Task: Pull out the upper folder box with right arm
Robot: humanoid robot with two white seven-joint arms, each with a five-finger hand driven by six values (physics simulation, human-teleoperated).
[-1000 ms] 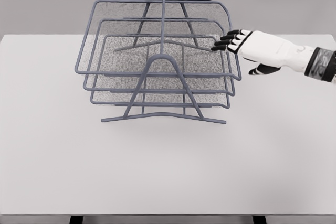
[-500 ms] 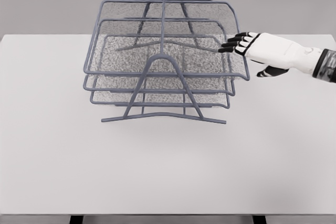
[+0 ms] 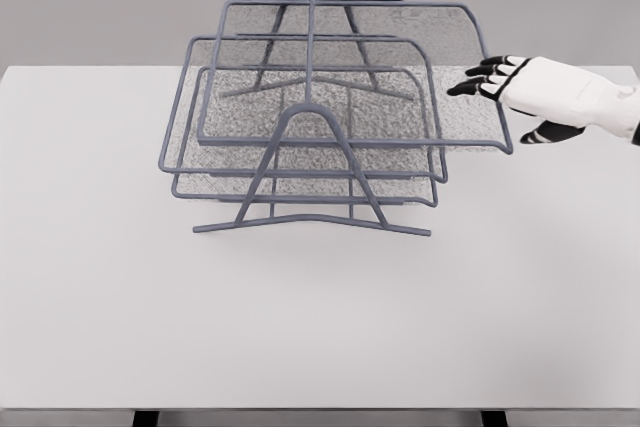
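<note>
Fingertips of our right hand (image 3: 520, 87) hook the right rim of the upper folder box (image 3: 350, 72), fingers curled loosely on it. That tray sits partway out to the right of the rack (image 3: 310, 217); we judge the pull runs rightward, along its slide axis.

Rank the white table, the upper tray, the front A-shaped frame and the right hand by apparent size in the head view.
1. White table, by far the largest.
2. Upper tray.
3. Front A-shaped frame; being nearer the camera may enlarge it.
4. Right hand, smallest.
</note>
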